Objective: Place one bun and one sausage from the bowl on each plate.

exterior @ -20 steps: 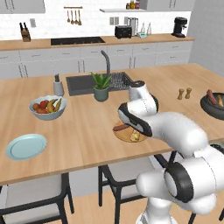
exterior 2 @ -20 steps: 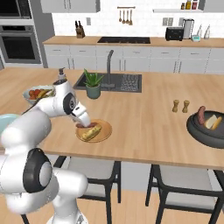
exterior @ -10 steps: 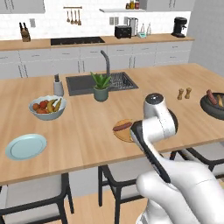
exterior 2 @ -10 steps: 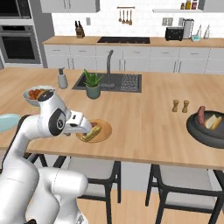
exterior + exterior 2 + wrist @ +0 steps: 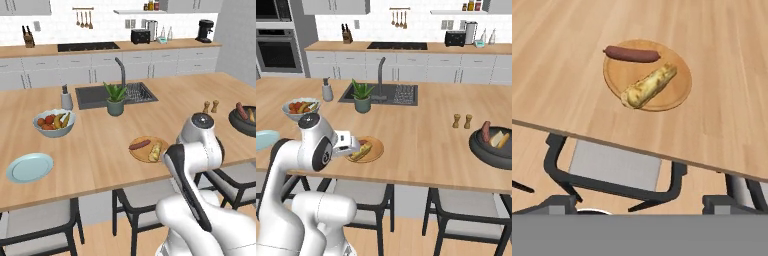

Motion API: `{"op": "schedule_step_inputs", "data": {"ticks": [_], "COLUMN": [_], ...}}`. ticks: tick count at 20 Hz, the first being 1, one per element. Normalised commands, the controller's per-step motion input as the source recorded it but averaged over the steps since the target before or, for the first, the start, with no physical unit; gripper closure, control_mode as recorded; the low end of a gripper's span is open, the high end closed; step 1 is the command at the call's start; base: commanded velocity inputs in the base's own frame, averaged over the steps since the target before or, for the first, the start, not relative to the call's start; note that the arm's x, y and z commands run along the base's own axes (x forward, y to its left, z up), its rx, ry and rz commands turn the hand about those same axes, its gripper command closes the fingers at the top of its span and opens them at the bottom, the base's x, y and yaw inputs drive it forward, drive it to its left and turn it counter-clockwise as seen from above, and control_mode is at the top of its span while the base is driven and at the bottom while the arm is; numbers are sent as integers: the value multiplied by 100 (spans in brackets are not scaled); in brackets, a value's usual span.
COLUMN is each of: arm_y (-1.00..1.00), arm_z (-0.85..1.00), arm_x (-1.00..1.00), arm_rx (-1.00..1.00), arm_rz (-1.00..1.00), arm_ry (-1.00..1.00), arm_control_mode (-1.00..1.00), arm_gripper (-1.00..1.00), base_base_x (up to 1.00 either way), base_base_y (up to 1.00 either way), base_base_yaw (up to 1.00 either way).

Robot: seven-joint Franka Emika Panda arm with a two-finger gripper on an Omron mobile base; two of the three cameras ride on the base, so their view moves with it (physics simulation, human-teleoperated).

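Observation:
The tan plate (image 5: 674,92) near the counter's front edge carries one sausage (image 5: 632,53) and one bun (image 5: 649,85), side by side. The same tan plate (image 5: 146,154) shows in the left base view and again (image 5: 375,151) in the right base view. My gripper (image 5: 356,146) hovers at the near side of that plate, open, with nothing in it. The pale blue plate (image 5: 30,167) lies bare at the far left. At the far right, the dark bowl (image 5: 482,151) holds a sausage (image 5: 485,131) and a bun (image 5: 499,139).
A fruit bowl (image 5: 54,122) stands left of centre, with a potted plant (image 5: 115,97) and the sink (image 5: 95,95) behind it. Two shakers (image 5: 210,106) stand near the dark bowl. Stools (image 5: 612,170) sit under the counter's front edge.
The arm has folded back, and the hand has drawn away from over the tan plate towards the counter's front edge. The bun and sausage stay on the plate.

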Motion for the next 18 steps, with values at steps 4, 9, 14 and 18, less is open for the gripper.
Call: {"op": "schedule_step_inputs", "data": {"ticks": [4,9,14,18], "arm_y": [0,18,6,0], "arm_z": [31,0,-5,0], "arm_x": [-2,-28,-12,0], "arm_rx": [7,1,-1,0], "arm_rz": [3,0,0,0], "arm_ry": [3,3,9,0], "arm_control_mode": [-100,-100,100,100], "arm_gripper": [-100,-100,-100,-100], "base_base_x": [0,0,-25,-79], "base_base_y": [0,0,0,-7], "base_base_yaw": [0,0,0,-6]}}
